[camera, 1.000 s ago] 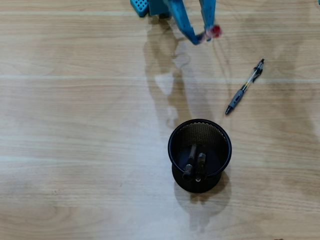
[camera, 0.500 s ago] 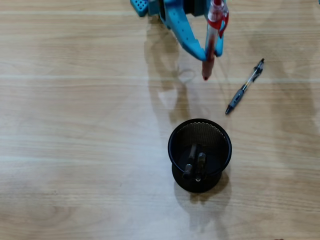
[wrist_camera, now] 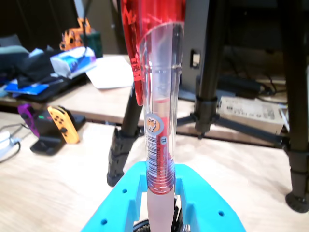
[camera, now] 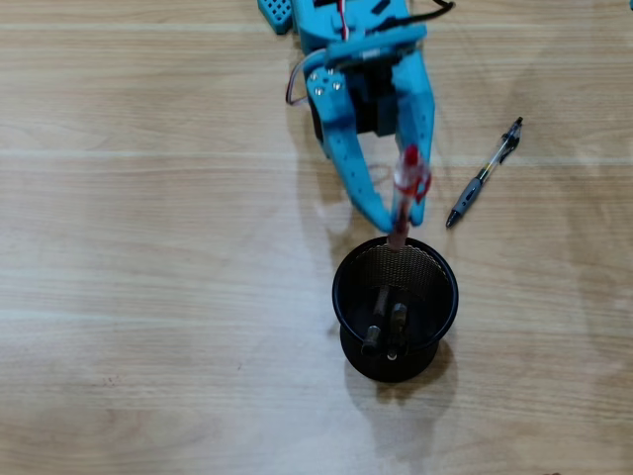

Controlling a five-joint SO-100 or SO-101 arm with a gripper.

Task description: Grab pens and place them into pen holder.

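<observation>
My blue gripper (camera: pixel 401 220) is shut on the red-and-white pen (camera: pixel 405 198), which hangs tip down just above the far rim of the black mesh pen holder (camera: pixel 447 287). Two dark pens (camera: pixel 386 322) stand inside the holder. A clear-and-grey pen with a clip (camera: pixel 484 172) lies on the table to the right of the gripper in the overhead view. In the wrist view the red-and-white pen (wrist_camera: pixel 160 130) fills the middle, clamped between the blue fingers (wrist_camera: pixel 203 208), and a sliver of the holder's rim (wrist_camera: pixel 141 227) shows below.
The wooden table (camera: pixel 148 247) stretches around the holder. The wrist view shows black tripod legs (wrist_camera: pixel 207 96), a game controller on a stand (wrist_camera: pixel 58 126) and clutter on a far desk.
The arm has come down from the top edge toward the holder, carrying the red-and-white pen. The pen's tip has moved from mid-table to the holder's rim.
</observation>
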